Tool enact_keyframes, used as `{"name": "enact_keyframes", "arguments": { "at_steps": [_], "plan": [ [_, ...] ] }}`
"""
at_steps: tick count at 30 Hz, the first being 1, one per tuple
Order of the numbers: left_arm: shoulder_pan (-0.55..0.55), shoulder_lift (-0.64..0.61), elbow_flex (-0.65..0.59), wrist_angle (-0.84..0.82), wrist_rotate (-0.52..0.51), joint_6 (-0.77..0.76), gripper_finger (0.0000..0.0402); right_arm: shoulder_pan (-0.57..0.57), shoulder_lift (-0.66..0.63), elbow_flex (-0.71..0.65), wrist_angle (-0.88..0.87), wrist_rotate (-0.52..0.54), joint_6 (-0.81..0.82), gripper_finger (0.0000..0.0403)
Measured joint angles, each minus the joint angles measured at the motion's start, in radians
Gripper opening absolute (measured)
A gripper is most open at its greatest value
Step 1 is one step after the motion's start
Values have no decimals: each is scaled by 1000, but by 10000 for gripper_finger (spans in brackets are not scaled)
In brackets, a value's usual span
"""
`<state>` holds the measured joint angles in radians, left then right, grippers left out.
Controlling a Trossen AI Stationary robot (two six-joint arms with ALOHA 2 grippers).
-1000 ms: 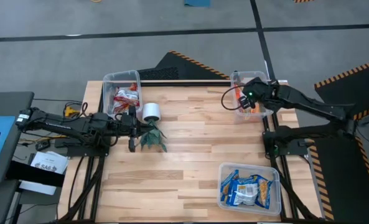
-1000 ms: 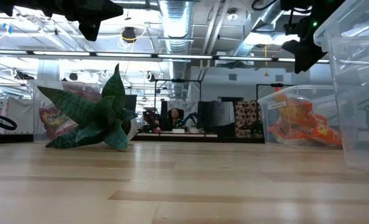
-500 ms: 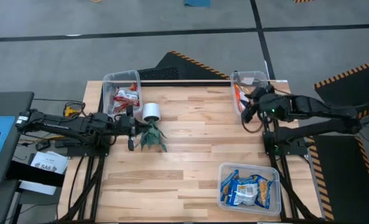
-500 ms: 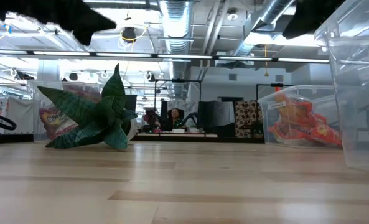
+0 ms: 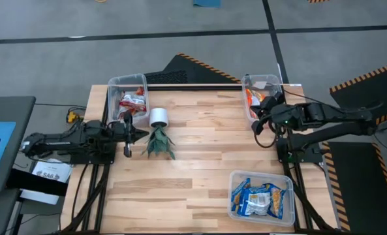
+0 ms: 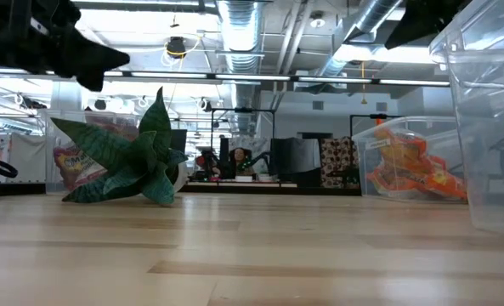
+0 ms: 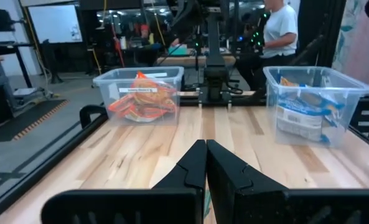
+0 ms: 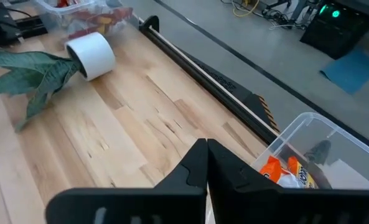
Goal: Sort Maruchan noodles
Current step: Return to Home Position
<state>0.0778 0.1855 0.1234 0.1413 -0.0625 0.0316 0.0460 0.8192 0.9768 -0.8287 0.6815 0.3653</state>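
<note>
Both of my grippers are shut and empty. My left gripper hovers at the table's left side, just left of the tipped plant. My right gripper hovers near the table's right edge, beside the far right bin. Red-and-white noodle packets lie in the far left bin. Orange packets lie in the far right bin. Blue-and-white and yellow packets lie in the near right bin.
A small green plant lies on its side on the table, its white pot toward the far edge; it also shows in the low view. Bare wood lies across the table's middle. A person stands in the room behind.
My right gripper has drawn back from over the far right bin toward the table's near and right side. My left gripper has moved away from the plant toward the table's left edge. The plant and the packets have stayed in place.
</note>
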Motion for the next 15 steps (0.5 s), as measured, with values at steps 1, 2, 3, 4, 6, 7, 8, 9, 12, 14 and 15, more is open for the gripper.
{"name": "enact_keyframes", "arguments": {
  "at_steps": [1, 2, 3, 4, 6, 7, 8, 9, 12, 14, 15],
  "plan": [
    [6, -21, -16, 2, 3, -5, 0, 0, 0, 0, 1, 0, 0, 25],
    [10, -43, -31, 7, 4, -15, 0, -1, 1, 0, 1, 0, 0, 23],
    [13, -62, -45, 8, 5, -21, 0, 0, 3, 0, 1, 0, 0, 20],
    [15, -80, -56, 7, 5, -29, 0, -1, 5, 0, 0, 0, 0, 17],
    [15, -113, -80, 6, 6, -49, 0, -1, 3, 0, -1, 0, -1, 13],
    [15, -125, -92, 7, 11, -61, 0, 0, 3, 0, -2, 0, -6, 12],
    [15, -137, -104, 8, 23, -71, 0, 0, 3, 0, -5, -1, -8, 13],
    [15, -148, -112, -3, 32, -77, 0, 1, 4, 0, -13, -2, -8, 14],
    [15, -162, -113, -40, 30, -84, 0, 13, 3, 0, -58, -5, -6, 18],
    [15, -160, -113, -33, 32, -79, 0, 29, 4, 0, -87, -6, 15, 18],
    [15, -160, -113, -22, 33, -74, 0, 40, 3, -6, -88, -6, 27, 17]
  ]
}}
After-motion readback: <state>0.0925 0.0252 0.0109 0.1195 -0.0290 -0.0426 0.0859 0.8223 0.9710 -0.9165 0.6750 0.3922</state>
